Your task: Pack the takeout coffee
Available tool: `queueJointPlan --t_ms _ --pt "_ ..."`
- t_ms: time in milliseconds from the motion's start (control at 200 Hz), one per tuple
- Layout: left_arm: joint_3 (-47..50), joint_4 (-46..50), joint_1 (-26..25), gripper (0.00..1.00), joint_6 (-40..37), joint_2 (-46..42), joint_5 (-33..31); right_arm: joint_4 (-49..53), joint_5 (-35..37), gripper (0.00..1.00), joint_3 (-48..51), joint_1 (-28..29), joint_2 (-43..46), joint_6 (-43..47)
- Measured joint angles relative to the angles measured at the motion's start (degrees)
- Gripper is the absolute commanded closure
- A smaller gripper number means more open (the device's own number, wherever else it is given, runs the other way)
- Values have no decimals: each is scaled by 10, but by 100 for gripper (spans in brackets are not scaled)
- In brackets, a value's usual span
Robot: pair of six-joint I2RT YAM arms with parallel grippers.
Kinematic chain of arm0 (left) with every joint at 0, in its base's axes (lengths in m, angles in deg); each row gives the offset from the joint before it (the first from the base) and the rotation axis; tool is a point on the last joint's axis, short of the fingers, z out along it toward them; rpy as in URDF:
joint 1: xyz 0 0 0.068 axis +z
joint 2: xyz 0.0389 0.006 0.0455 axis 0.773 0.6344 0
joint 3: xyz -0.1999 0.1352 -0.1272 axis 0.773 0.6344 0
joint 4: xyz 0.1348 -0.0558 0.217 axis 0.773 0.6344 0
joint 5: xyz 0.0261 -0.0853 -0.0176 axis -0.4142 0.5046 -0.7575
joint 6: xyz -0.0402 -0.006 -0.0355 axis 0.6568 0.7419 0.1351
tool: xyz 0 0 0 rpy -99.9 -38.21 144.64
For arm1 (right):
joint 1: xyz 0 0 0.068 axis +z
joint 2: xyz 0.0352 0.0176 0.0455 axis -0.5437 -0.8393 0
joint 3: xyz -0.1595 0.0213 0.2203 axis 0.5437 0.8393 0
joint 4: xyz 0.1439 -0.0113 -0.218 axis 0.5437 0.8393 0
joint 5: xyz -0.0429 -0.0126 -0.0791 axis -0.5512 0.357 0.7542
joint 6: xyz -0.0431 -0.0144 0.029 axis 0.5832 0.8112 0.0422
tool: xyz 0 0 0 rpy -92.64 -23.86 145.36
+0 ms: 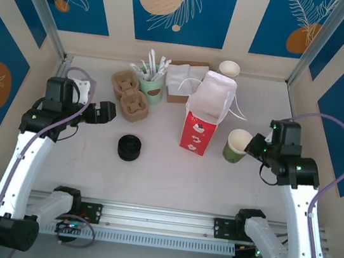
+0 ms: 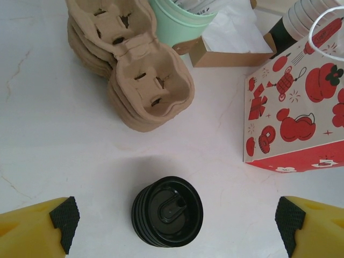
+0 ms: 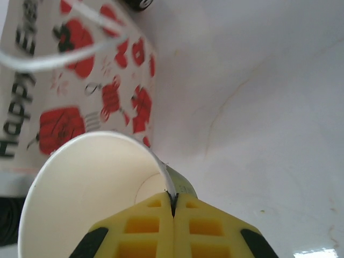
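Two yellow pads of my right gripper [image 3: 173, 201] are pressed flat together, pinching the near rim of the coffee cup [image 3: 91, 188]. Its mouth gapes open and its inside is plain white. Past my pads only a sliver of the dull olive wall shows, and the rest of the body is hidden beneath the rim. From above, the cup sits just right of the red bag [image 1: 198, 133], slightly tilted. Whether its base touches the table [image 1: 171, 180] I cannot tell. The bag's black lettering is cut off at the frame edge in my right wrist view. My left gripper [image 2: 177, 220] hangs with fingers spread wide, holding nothing, above the stack of black lids [image 2: 167, 210]. Beyond them lie stacked cardboard carriers [image 2: 145, 80].
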Motion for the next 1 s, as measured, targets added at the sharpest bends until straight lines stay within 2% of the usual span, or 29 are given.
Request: queueJointPlan --t_ms 330,520,770,1000 --pt "50 -38 -8 5 18 12 14 -90 2 100 112 175 50 -56" --pt "72 -59 -16 6 34 20 22 -146 32 100 158 273 50 -101" --pt "101 -90 -21 6 57 29 30 -227 96 100 173 394 -14 -136" --pt "110 -105 -21 6 69 29 30 -287 125 100 174 442 -82 -154"
